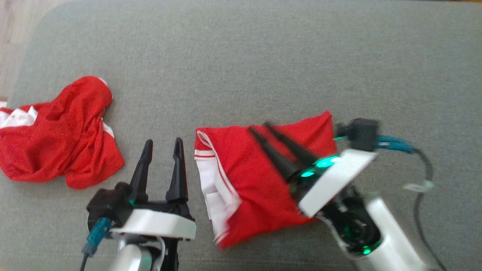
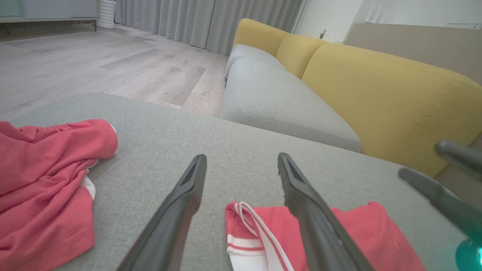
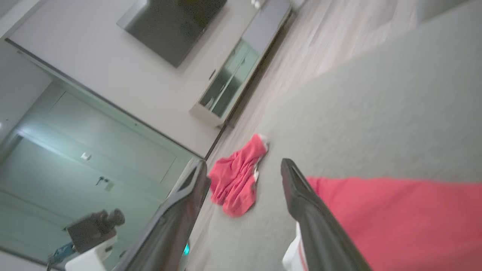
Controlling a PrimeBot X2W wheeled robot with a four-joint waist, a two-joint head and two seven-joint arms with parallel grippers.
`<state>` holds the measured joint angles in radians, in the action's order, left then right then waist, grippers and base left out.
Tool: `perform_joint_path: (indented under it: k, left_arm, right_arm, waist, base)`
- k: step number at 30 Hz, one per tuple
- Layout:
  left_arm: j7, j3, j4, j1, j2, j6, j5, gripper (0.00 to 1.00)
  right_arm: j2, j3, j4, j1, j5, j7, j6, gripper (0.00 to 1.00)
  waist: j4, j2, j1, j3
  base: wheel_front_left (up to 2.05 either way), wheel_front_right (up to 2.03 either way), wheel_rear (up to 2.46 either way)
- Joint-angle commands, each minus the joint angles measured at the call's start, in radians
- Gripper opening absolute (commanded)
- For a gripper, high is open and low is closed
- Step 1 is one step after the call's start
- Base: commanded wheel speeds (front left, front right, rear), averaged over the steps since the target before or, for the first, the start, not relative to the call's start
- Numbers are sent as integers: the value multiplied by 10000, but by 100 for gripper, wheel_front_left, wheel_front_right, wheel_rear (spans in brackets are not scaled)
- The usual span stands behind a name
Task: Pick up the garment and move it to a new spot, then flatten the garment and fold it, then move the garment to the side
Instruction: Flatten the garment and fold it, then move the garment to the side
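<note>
The folded garment lies flat on the grey cushion, near centre, with its white-striped edge to the left. The right fingers stand wide apart over its far part and hold nothing; whether they touch the fabric cannot be told. The left fingers stand wide apart and empty, just left of the folded garment. A crumpled garment lies well apart at the left.

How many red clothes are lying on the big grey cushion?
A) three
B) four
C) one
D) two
D: a crumpled red garment lies at the left and a folded red garment lies in the middle, apart from each other, both on the grey cushion.
</note>
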<state>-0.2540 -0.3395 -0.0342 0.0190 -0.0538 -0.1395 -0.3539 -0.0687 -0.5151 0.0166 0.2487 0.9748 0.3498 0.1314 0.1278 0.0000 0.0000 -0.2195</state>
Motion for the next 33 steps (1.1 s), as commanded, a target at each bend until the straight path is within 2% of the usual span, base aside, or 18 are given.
perform_joint_path:
  k: [1, 9, 13, 17, 20, 24, 33]
  left_arm:
    - [-78, 357, -316, 27, 35, 59, 73, 100]
    - [-78, 657, -371, -353, 36, 74, 217, 100]
    - [-78, 907, -384, -521, 36, 135, 471, 100]
    - [-78, 1216, -357, -706, 36, 277, 836, 100]
    - [-78, 1423, -184, -970, 36, 401, 1169, 100]
    - [-78, 1808, 189, -1495, 24, 544, 1766, 100]
    - [-78, 2197, 311, -1743, 21, 815, 2226, 100]
  right_arm:
    - [185, 125, 523, -151, -357, -279, -7, 100]
    - [-6, 3166, 1601, -1441, -4014, -2078, -7, 100]
    - [-94, 4606, 1449, -2192, -5235, -3108, -7, 100]
    - [-454, 5569, 890, -2789, -6589, -4273, -7, 100]
    - [-733, 5853, 283, -3200, -7422, -4975, -7, 100]
    - [-1060, 5990, -887, -3648, -7959, -5697, -7, 100]
    - [-1150, 5902, -1850, -3780, -7983, -6038, -7, 100]
  waist:
    - [-109, 0, 0, 179]
    - [-445, 0, 0, 819]
    - [-549, 0, 0, 1084]
    - [-623, 0, 0, 1316]
    - [-636, 0, 0, 1560]
    - [-535, 0, 0, 1959]
    - [-293, 0, 0, 2081]
  base:
    - [0, 0, 0]
    - [0, 0, 0]
    - [0, 0, 0]
    - [0, 0, 0]
    - [0, 0, 0]
    - [0, 0, 0]
    - [0, 0, 0]
